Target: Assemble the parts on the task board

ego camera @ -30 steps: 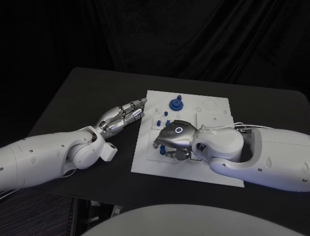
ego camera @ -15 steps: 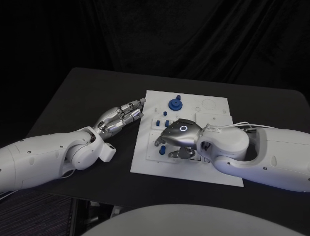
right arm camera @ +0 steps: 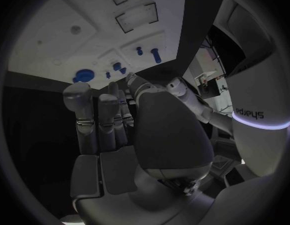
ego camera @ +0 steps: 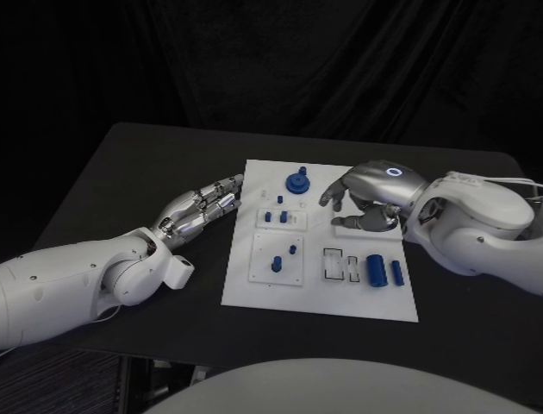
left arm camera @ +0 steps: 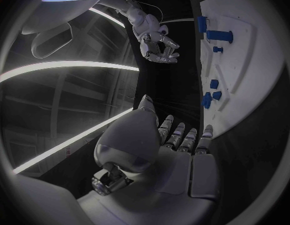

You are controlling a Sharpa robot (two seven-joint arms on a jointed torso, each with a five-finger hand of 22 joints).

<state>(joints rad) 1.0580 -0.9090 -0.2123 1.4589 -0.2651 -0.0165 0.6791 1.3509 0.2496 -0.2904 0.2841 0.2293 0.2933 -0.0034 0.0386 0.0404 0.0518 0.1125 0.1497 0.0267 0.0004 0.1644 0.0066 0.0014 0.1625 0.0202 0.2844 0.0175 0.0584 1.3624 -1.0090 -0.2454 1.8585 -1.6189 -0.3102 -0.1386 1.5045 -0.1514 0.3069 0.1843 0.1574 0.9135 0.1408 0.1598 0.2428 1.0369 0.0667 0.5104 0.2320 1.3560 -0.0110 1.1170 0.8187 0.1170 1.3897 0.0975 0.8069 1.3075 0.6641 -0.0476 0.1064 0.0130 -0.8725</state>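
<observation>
The white task board (ego camera: 324,293) lies mid-table. A round blue part (ego camera: 297,183) stands at its far edge, small blue pegs (ego camera: 280,216) sit just nearer, and two more pegs (ego camera: 294,250) stand on a left plate. A blue cylinder (ego camera: 375,269) and a thinner blue piece (ego camera: 397,273) lie at the near right beside empty slots. My right hand (ego camera: 365,203) hovers over the board's far right, fingers loosely curled and apart, holding nothing. My left hand (ego camera: 203,207) hovers with straight fingers at the board's left edge, empty. The left wrist view shows the board (left arm camera: 257,60) and the right hand (left arm camera: 159,47).
Black table (ego camera: 122,172) surrounds the board, with bare room on the far side and at the left. My left forearm (ego camera: 60,285) crosses the near left corner; my right arm (ego camera: 496,233) covers the table's right side.
My right hand has lifted off the board's near middle and moved to its far right. The blue cylinder and the thin piece now show at the near right. The left hand stays put.
</observation>
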